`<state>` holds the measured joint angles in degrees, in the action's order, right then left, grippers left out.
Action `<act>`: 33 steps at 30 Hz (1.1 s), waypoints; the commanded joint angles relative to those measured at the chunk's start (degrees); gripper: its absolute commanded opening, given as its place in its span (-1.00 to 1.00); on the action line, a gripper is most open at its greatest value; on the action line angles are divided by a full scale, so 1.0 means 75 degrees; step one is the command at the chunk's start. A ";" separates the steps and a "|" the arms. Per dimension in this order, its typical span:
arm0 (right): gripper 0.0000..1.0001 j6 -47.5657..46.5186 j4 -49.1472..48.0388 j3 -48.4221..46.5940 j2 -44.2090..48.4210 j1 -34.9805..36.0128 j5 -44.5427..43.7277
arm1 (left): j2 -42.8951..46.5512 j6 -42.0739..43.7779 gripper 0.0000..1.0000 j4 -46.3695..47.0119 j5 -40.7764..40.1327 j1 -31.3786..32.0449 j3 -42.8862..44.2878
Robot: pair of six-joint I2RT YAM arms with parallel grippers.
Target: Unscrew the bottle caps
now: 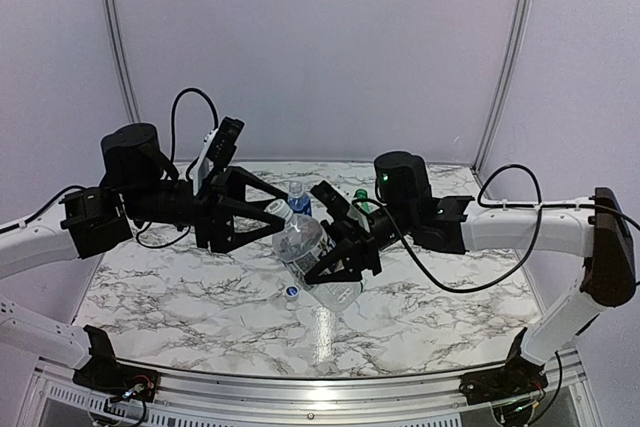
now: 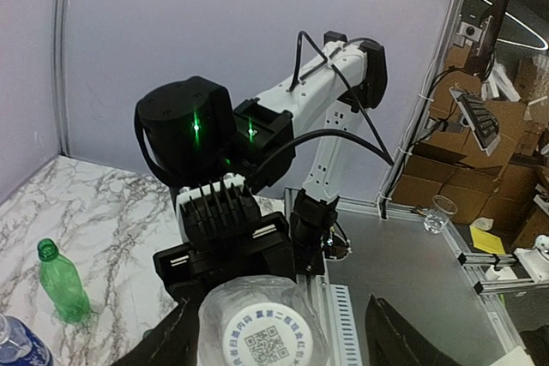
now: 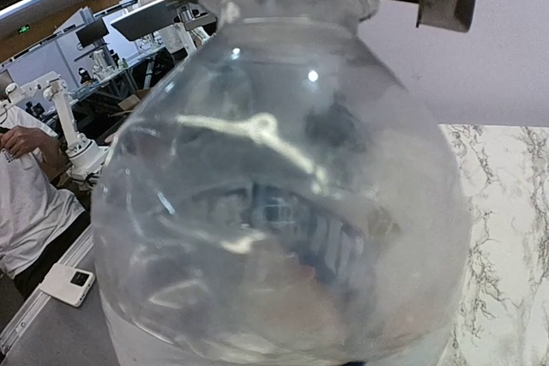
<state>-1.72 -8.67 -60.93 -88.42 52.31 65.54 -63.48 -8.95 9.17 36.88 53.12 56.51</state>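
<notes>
1 clear bottle is held tilted over the middle of the marbled table, with the right fingers clamped around its body. Its whitish cap, still on the neck, sits between the left fingers, which stand apart on either side without gripping it. A blue cap lies on the table just beside the bottle's lower end. Toward the far edge stand a blue-labelled bottle and a green bottle, the green one partly hidden behind the right arm from above. Whether these 2 wear caps is hard to make out.
</notes>
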 commanded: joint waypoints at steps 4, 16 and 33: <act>-0.46 0.0174 -0.0408 -0.0222 -0.0071 0.0003 0.0461 | -0.0269 0.0268 0.15 0.0201 0.0731 -0.0040 0.0374; -0.47 0.0174 -0.0321 -0.0217 -0.0105 0.0008 0.0440 | -0.0227 0.0186 0.16 0.0254 0.0348 -0.0039 0.0445; -0.52 -0.0092 0.0646 -0.0397 0.0251 -0.0020 -0.2328 | -0.0029 -0.0800 -1.00 0.0231 -0.1632 -0.0024 0.0220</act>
<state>-1.50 -8.95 -60.95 -88.27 52.31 63.26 -65.52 -9.17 9.04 35.83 53.08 58.30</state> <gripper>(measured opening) 0.416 0.268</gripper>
